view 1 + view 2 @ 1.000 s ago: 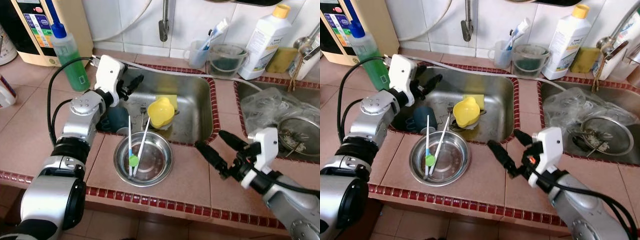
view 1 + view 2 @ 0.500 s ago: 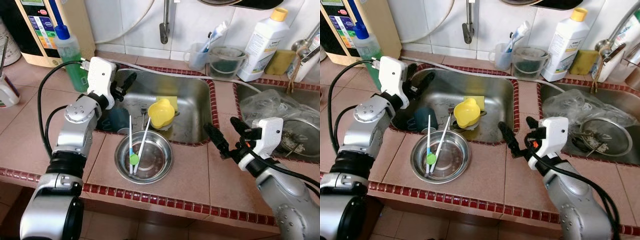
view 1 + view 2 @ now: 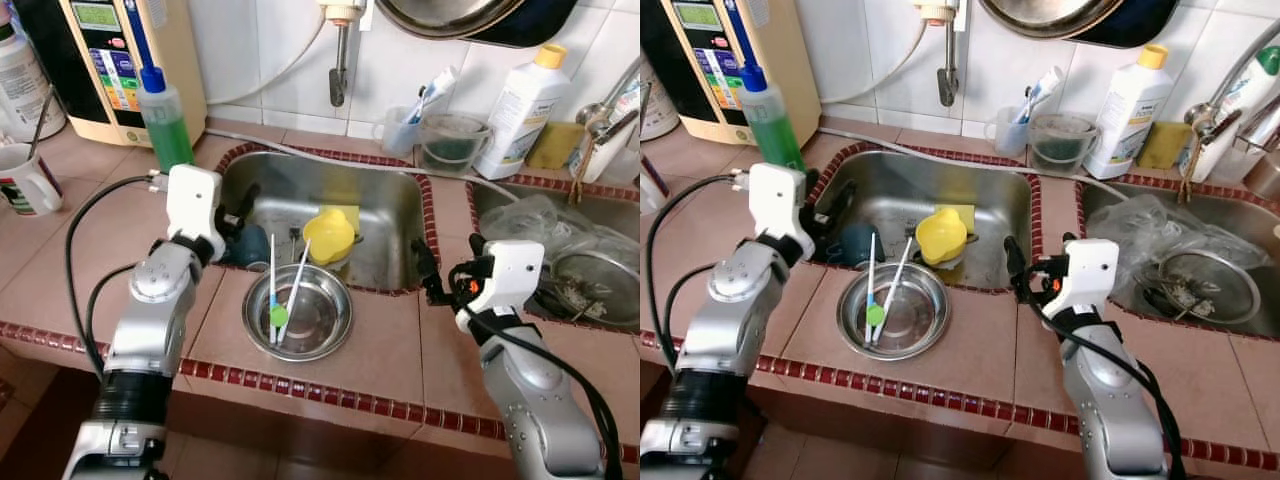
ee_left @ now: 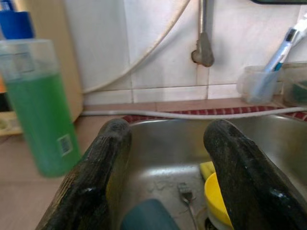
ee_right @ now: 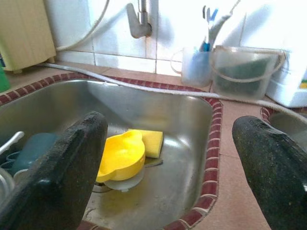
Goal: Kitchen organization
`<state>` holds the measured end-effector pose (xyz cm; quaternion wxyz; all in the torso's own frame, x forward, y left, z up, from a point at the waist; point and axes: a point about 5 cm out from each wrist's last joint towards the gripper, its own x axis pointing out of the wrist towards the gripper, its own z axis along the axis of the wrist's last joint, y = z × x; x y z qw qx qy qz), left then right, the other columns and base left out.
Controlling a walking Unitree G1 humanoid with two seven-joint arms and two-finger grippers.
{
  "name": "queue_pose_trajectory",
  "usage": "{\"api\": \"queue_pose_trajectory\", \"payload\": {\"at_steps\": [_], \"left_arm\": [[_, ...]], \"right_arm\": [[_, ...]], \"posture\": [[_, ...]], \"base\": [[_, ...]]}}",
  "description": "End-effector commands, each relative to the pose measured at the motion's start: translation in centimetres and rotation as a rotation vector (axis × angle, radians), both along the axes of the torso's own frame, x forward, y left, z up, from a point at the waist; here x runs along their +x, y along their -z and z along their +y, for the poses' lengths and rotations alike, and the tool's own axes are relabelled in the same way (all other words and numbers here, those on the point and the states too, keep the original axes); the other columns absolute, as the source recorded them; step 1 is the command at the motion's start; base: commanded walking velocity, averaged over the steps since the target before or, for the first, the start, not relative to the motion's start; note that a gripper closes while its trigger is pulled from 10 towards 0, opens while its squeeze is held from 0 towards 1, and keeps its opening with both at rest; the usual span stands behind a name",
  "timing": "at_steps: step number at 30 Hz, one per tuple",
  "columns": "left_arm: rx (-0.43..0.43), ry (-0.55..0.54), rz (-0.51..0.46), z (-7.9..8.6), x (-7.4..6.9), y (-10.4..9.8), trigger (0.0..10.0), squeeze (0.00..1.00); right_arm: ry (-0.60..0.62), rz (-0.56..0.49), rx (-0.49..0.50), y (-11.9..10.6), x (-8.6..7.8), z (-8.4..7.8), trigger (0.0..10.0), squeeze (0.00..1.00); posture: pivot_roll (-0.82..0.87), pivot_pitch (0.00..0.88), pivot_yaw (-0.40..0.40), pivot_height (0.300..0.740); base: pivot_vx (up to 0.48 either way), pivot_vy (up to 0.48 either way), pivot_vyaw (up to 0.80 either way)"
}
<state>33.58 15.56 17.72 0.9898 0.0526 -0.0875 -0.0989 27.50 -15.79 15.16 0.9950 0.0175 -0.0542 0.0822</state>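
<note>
Pink tiled countertop point(image 3: 340, 350) with a dark red border surrounds a steel sink point(image 3: 390, 200), and a second basin on the right holds crumpled clear plastic point(image 3: 530, 215). No label can be read: the green soap bottle point(image 3: 165, 120) carries a small barcode patch in the left wrist view, and the white bottle point(image 3: 515, 105) with a yellow cap has print too small to make out. On the counter edge sits a steel bowl point(image 3: 300, 320) holding two white utensils point(image 3: 285, 295); just behind it, inside the sink, lie a yellow cup point(image 3: 328, 235), a yellow sponge point(image 5: 152, 142) and a dark teal mug point(image 3: 245, 245). The left gripper point(image 3: 238, 205) hangs over the sink's left rim, fingers spread and empty; the right gripper point(image 3: 445, 270) sits above the counter beside the sink's right rim, fingers wide apart, empty. A second ago both arms were about as high as now; since then they have shifted level and the camera has risen, revealing a mug point(image 3: 30, 180) at far left.
</note>
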Motion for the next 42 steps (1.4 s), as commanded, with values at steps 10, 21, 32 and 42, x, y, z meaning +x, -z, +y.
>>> {"api": "queue_pose_trajectory", "payload": {"at_steps": [10,21,32,42], "left_arm": [[0.023,0.048,-0.047,-1.3,-1.8,0.8,10.0,0.0],[0.105,0.213,0.059,-3.7,-6.7,4.4,10.0,0.0],[0.122,0.26,0.137,-3.6,-9.1,5.2,10.0,0.0],[0.136,0.274,0.2,-4.3,-9.0,4.7,10.0,0.0]], "right_arm": [[0.044,0.002,-0.035,0.9,-0.1,-0.3,10.0,0.0],[0.005,-0.003,-0.1,2.0,-1.2,-1.0,10.0,0.0],[-0.129,-0.017,-0.09,1.7,-3.6,-0.1,10.0,0.0],[-0.248,0.019,-0.079,2.0,-5.9,0.6,10.0,0.0]], "posture": [[-0.07,0.0,-0.02,0.74],[-0.07,0.006,-0.016,0.74],[-0.07,0.039,-0.02,0.74],[-0.07,0.062,-0.014,0.74]], "base": [[0.0,0.0,0.0],[0.0,0.0,0.0],[0.0,0.0,0.0],[0.0,0.0,0.0]]}}
